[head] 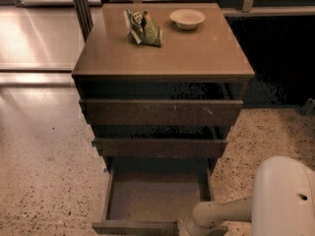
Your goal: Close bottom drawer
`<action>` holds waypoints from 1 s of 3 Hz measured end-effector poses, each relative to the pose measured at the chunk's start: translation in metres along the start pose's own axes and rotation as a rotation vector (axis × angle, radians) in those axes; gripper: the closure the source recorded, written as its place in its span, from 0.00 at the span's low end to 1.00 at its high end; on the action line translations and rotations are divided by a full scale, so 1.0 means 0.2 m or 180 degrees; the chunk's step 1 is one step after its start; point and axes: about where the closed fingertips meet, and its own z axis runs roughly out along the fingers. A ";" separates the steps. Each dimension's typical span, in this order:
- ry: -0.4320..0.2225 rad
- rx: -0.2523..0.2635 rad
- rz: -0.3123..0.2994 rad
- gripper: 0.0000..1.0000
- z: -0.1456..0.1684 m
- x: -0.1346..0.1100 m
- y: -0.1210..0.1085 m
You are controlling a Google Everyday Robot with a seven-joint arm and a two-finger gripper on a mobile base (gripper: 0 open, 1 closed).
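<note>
The bottom drawer (155, 198) of a dark brown wooden cabinet stands pulled far out, its shallow grey-brown tray empty. Its front panel (133, 227) runs along the bottom edge of the camera view. My white arm (221, 213) reaches in from the lower right, and its end meets the right part of the drawer's front panel. The gripper (189, 230) is at the frame's bottom edge, against that panel, mostly cut off.
The top drawer front (161, 112) and middle drawer front (160, 147) sit slightly out above. On the cabinet top lie a green snack bag (143, 27) and a small white bowl (187, 18). Speckled floor (44, 181) surrounds the cabinet. My white arm housing (285, 200) fills the lower right.
</note>
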 end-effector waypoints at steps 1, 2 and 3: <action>-0.0040 0.0028 -0.0038 0.00 -0.06 -0.03 0.03; -0.0050 0.0004 0.0019 0.00 -0.10 0.00 0.10; -0.0117 -0.0125 0.0052 0.00 -0.10 0.01 0.24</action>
